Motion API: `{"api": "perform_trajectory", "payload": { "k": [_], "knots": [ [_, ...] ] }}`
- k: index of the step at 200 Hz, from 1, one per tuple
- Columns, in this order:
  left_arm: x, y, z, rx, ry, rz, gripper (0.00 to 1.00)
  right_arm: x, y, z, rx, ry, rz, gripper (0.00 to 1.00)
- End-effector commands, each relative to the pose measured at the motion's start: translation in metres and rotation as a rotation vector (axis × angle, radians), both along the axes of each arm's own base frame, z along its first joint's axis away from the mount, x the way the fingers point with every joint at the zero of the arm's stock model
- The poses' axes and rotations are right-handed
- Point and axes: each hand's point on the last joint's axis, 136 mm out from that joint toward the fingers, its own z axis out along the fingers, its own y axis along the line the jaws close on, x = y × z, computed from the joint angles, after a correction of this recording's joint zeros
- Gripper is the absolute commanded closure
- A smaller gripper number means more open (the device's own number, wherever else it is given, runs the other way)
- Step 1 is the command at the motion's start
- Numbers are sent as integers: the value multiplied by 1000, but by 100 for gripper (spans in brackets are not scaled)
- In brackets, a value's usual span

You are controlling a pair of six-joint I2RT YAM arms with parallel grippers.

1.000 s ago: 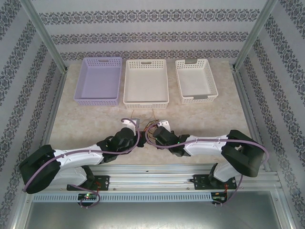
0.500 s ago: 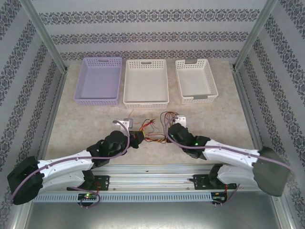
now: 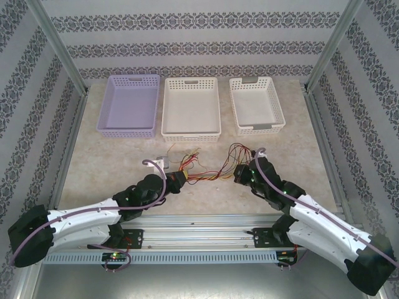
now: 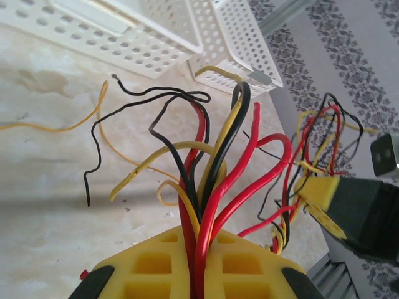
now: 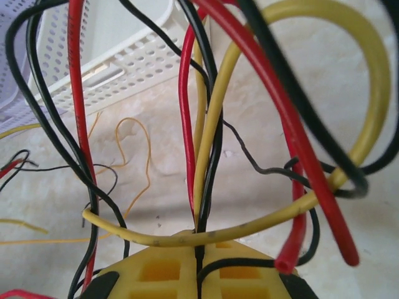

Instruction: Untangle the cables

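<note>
In the top view, we saw the cables [image 3: 209,172] drawn out in a loose red, yellow and black strand across the lower middle of the frame. Their long axis ran left to right over the marbled table [image 3: 106,156]. One end sat at the left gripper [image 3: 178,180] and the other at the right gripper [image 3: 240,177]. Free ends sprang from both clumps and pointed toward the top of the frame, where the baskets stood. The strand lay well short of the purple basket [image 3: 126,132] at upper left and the two white baskets [image 3: 191,134] beside it.

From the left wrist, we found the left gripper's yellow pads [image 4: 156,265] pressed together at the bottom edge, pinching several red, black and yellow wires. Those wires rose from the seam and fanned toward the top of the frame, and one thin black end curled off to the left. The right gripper's yellow tip appeared at the right of that frame amid its own tangle.

From the right wrist, we saw that gripper's pads likewise closed at the bottom of the frame. Red, yellow and black wires entered the seam between them, and a thick yellow loop arched through the upper right.
</note>
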Motion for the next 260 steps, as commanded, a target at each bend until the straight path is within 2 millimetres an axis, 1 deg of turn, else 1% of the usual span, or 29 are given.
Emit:
{"api": "perform_trajectory", "payload": {
  "k": [1,3,16,41,57,66,78,90,101,119,141,162,180,201,211,230,248,260],
  "knots": [
    [12,32,-28,80,70,184,100,-8,-38,-29,-132,65,-93,100],
    [12,31,-28,78,72,185,100,-8,-36,-29,-127,63,-86,100],
    [15,27,-29,72,87,188,100,-10,-30,-26,-104,54,-52,90],
    [18,21,-37,82,125,199,100,-15,-30,-20,-85,42,-36,61],
    [20,20,-45,76,151,217,100,-18,-33,-13,-71,22,-38,51],
    [21,19,-49,74,162,224,100,-20,-35,-8,-61,12,-41,48],
    [22,15,-52,68,170,219,100,-23,-33,-3,-36,0,-32,46],
    [23,10,-53,67,172,206,100,-25,-27,0,4,2,-12,46],
    [23,6,-53,69,171,192,100,-27,-19,1,45,13,16,47],
    [24,-2,-54,72,164,156,100,-28,-4,-3,87,41,57,49],
    [23,-9,-60,91,169,125,100,-26,10,-7,34,48,108,53],
    [21,-6,-67,109,178,130,100,-22,25,-7,-2,49,149,55],
    [21,-5,-71,115,185,138,100,-18,47,-10,23,68,201,56],
    [21,-5,-74,108,197,145,100,-20,77,-12,14,84,288,55],
    [22,-5,-74,100,199,150,100,-22,93,-16,28,95,321,54],
    [23,-6,-73,96,196,152,100,-27,115,-27,37,148,362,53],
    [23,-7,-70,90,191,148,100,-31,124,-41,6,197,364,51],
    [23,-8,-68,83,186,147,100,-34,125,-50,-21,218,353,49]
  ]
}}
